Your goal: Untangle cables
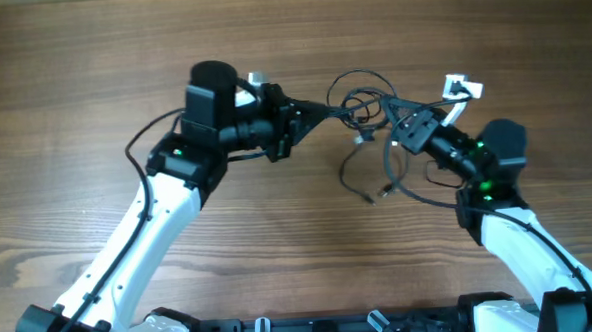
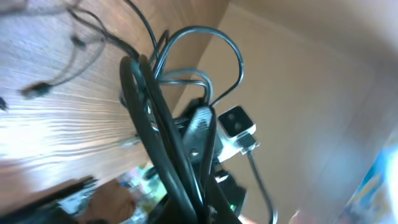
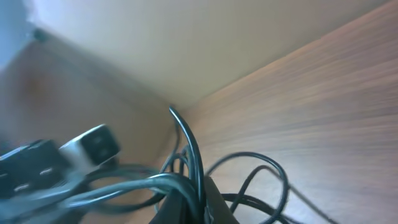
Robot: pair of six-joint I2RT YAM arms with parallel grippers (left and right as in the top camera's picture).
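Observation:
The cables [image 1: 364,108] are thin black cords in one tangle held above the wooden table between my two arms, with loose strands and plug ends [image 1: 384,191] hanging down. My left gripper [image 1: 296,119] is shut on the cables at the tangle's left side; in the left wrist view several strands [image 2: 163,134] run out from its jaws [image 2: 198,205]. My right gripper [image 1: 399,123] is shut on the cables at the tangle's right side; in the right wrist view strands [image 3: 186,155] pass between its fingers [image 3: 198,205].
The wooden table [image 1: 91,55] spreads around both arms. White camera blocks sit on the wrists, one on the left arm [image 1: 255,83] and one on the right arm [image 1: 463,87]. Thicker black wires run along both arms.

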